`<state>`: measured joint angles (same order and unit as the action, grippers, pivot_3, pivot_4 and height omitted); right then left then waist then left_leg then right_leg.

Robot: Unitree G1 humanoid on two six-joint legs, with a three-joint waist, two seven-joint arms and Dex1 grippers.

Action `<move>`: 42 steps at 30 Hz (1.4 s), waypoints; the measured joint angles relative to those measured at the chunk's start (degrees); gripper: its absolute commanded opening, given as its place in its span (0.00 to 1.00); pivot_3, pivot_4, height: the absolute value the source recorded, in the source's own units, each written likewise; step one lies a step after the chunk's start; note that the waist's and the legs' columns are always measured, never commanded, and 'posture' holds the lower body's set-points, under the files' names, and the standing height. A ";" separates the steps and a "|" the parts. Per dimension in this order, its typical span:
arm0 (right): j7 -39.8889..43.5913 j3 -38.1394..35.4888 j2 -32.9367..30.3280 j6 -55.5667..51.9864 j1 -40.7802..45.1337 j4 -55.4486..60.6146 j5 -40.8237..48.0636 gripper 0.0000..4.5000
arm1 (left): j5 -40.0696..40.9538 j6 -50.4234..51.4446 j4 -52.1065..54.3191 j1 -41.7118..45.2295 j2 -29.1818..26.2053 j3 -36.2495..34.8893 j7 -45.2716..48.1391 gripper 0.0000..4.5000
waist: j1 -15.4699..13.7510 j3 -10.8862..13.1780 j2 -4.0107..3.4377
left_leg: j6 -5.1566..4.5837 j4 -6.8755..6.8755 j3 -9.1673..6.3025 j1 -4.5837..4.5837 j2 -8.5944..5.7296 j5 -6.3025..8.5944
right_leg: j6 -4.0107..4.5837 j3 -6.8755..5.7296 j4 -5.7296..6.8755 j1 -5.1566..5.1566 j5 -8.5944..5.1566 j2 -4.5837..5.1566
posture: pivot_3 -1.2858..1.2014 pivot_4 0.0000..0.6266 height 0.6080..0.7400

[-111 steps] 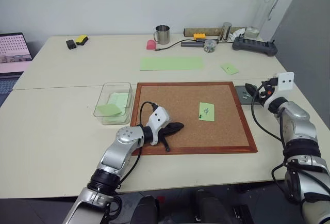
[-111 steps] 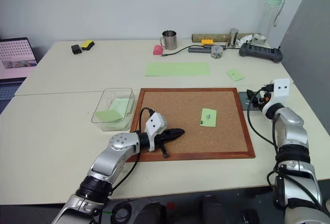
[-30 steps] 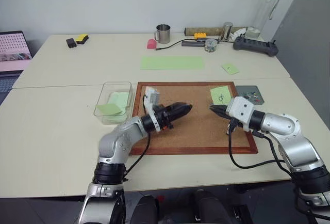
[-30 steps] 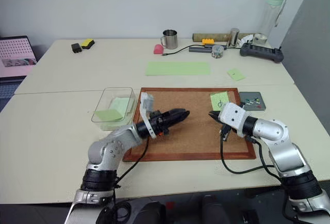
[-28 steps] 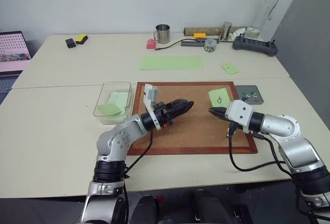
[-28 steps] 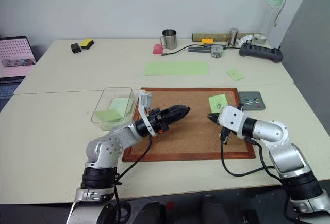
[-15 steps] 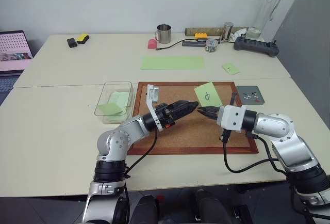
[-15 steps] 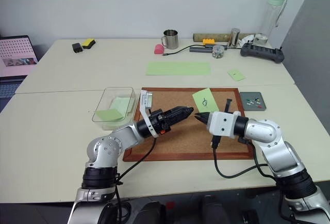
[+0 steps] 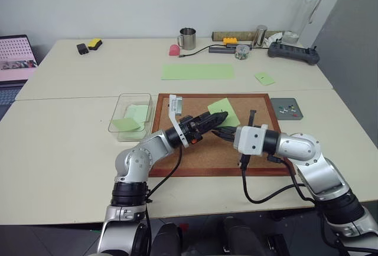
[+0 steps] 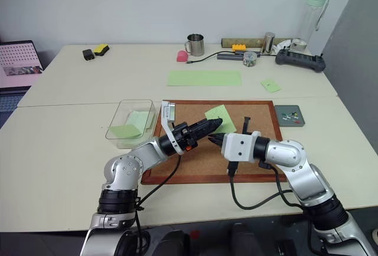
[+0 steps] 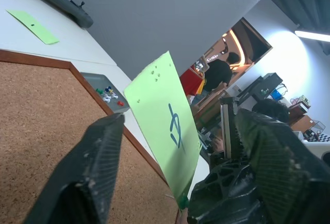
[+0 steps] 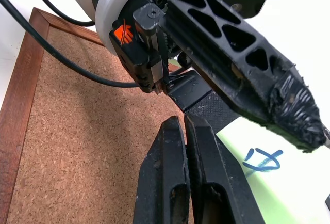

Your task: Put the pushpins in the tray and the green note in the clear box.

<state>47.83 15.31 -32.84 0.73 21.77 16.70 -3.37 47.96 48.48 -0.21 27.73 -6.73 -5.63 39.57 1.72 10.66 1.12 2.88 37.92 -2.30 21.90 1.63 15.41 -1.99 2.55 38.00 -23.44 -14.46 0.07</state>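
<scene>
Handover geometry is what you need to watch. Your right end effector (image 9: 220,131) has its fingers pressed together on the lower edge of the green note (image 9: 223,111), and the note stands up from that pinch, tilted, above the corkboard (image 9: 195,158).

Your left end effector (image 9: 217,118) meets it tip to tip from the opposite side, fingers spread, with the note between them in the left wrist view (no contact that I can see). The note's free span runs up and away from the right pinch, so the left fingers want to close above that pinch, on the face with the drawn mark.

The clear box (image 9: 120,99) sits back along the left arm, just off the corkboard's edge on that side, already holding green paper (image 9: 131,119). So the left arm is the nearer carrier, and the right is well apart from the box.

The other pushpins (image 9: 285,108) lie in the tray (image 9: 294,113) beyond the right arm, near the corkboard's far corner; that half isn't done yet, with a green pushpin still in the note's lower corner.
</scene>
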 measured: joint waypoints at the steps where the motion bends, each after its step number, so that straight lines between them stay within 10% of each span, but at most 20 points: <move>1: 0.02 0.00 0.00 0.00 0.03 0.00 0.00 0.00 | 0.01 -0.14 0.00 0.00 -0.07 0.00 0.01 0.60 | 0.00 0.00 0.00 | 0.00 0.00 0.00 0.00 0.00 0.00 | 0.00 0.00 0.00 0.00 0.00 0.00 | 0.52 0.24 1.00; 15: 0.15 0.11 0.10 -0.01 0.20 0.00 -0.04 0.00 | -1.92 -2.68 -0.89 -1.25 -0.65 1.38 1.04 0.01 | 0.01 0.00 0.00 | 0.00 0.00 0.00 0.00 0.00 0.00 | 0.00 -0.01 0.00 0.00 0.00 0.00 | 0.52 0.24 1.00; 32: -0.38 -2.47 0.05 -1.39 0.92 1.16 0.67 0.00 | -10.34 -10.08 -10.03 2.53 -0.11 0.12 -5.75 0.00 | 0.00 0.00 0.00 | 0.00 0.00 -0.01 0.01 -0.01 0.00 | 0.04 -0.01 -0.01 0.00 0.02 0.00 | 0.52 0.24 1.00; 42: -15.66 -25.35 3.57 -19.12 5.36 -17.11 11.52 0.00 | -13.55 -13.43 1.73 2.66 -3.75 9.30 2.53 0.00 | -0.10 0.00 0.00 | 0.00 -0.05 0.07 -0.01 -0.06 0.00 | 0.26 0.05 -0.01 0.01 0.16 0.06 | 0.52 0.24 1.00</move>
<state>32.17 -10.04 -29.26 -18.38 27.13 -0.41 8.15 34.41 35.04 1.52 30.39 -10.48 3.67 42.10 1.62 10.66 1.12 2.88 37.87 -2.23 21.89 1.57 15.41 -1.73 2.60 37.99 -23.43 -14.30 0.13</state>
